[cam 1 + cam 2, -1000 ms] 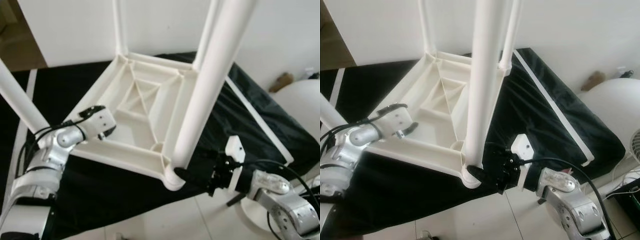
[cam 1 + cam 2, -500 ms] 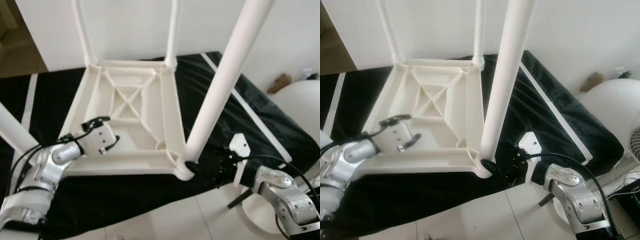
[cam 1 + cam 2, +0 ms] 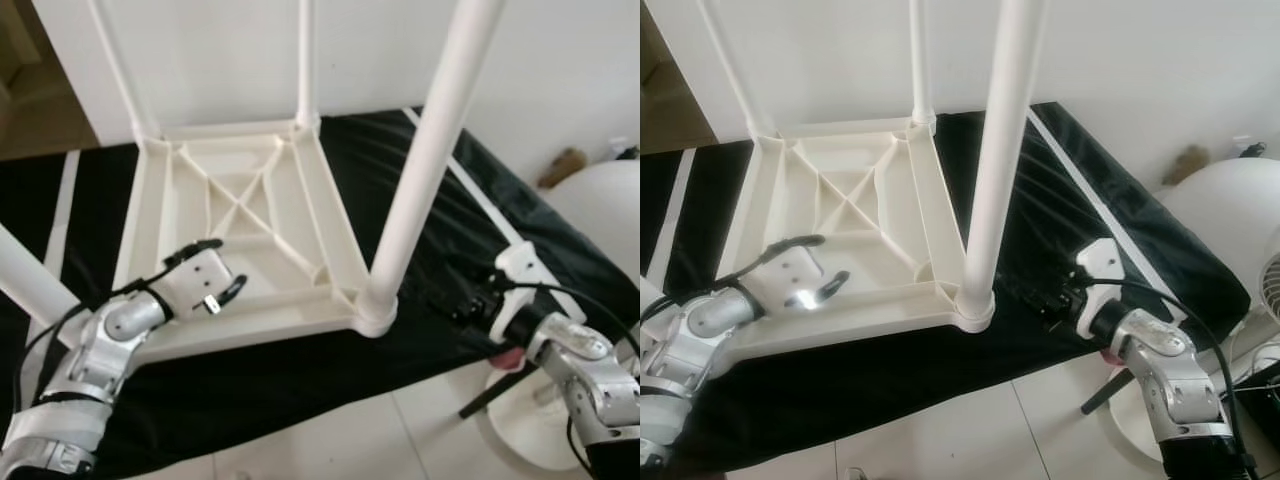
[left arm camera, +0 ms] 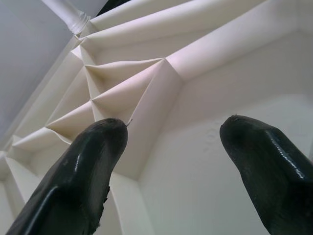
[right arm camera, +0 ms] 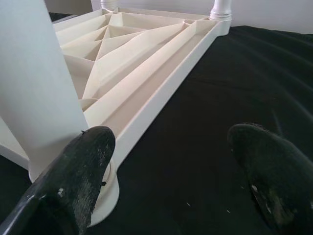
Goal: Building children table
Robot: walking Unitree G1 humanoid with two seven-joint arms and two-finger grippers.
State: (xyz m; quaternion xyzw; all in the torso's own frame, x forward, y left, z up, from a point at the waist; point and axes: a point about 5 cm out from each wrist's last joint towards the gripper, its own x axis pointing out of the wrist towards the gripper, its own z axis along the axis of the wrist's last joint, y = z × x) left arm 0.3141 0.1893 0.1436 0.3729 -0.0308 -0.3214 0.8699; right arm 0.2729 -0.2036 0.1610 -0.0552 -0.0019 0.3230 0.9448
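Observation:
A white plastic children's table (image 3: 240,200) lies upside down on a black cloth (image 3: 300,370), its ribbed underside facing up. Its legs point upward, and the near right leg (image 3: 420,170) stands tallest in view. My left gripper (image 3: 222,270) hovers open over the near left part of the underside; its fingers (image 4: 83,166) frame the ribs with nothing between them. To the right of the near right leg's base, my right gripper (image 3: 1040,300) is open just above the cloth. In the right wrist view the table's corner (image 5: 105,188) sits beside one finger (image 5: 73,186).
The cloth has a white stripe (image 3: 480,205) along its right side and ends at a tiled floor (image 3: 330,440). A white round object (image 3: 600,210) on a stand is at the right. A white wall rises behind the table, with a brown item (image 3: 562,165) at its foot.
The table has swung round and now lies squarer to me. My right gripper has come off the base of the near right leg and drawn back to the right. The left gripper stays over the underside.

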